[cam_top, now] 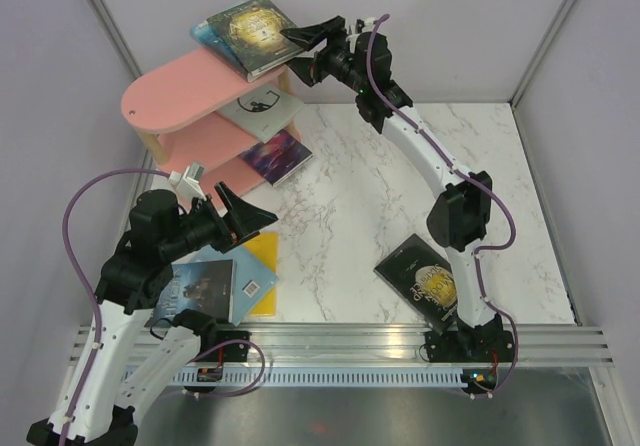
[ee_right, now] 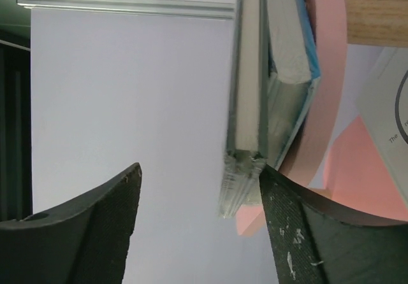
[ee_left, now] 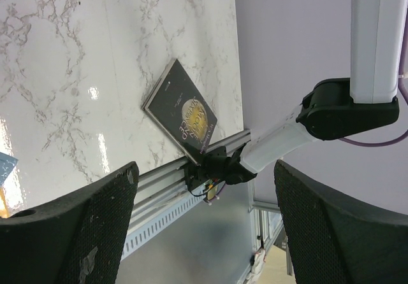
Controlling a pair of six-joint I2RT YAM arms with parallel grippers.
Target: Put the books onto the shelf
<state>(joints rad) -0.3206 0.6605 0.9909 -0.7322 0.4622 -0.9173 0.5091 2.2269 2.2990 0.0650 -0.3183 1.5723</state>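
Note:
The pink shelf point(cam_top: 180, 91) stands at the far left. Two stacked books lie on its top board, a dark teal-and-gold one point(cam_top: 252, 28) over a light blue one point(cam_top: 205, 34). My right gripper point(cam_top: 298, 48) is open at their right edge. In the right wrist view the stack's edge point(ee_right: 248, 106) sits just inside one finger point(ee_right: 299, 233), with a wide gap to the other, so the right gripper point(ee_right: 201, 169) grips nothing. A grey-white book point(cam_top: 262, 111) and a purple book point(cam_top: 275, 156) lie on the lower tiers. My left gripper point(cam_top: 250, 209) point(ee_left: 204, 169) hovers open and empty.
A dark book with a gold moon point(cam_top: 420, 276) point(ee_left: 185, 115) lies on the marble by the right arm's base point(cam_top: 465, 341). A yellow book, a light blue book and a dark book point(cam_top: 205, 284) lie under my left arm. Purple walls enclose the table.

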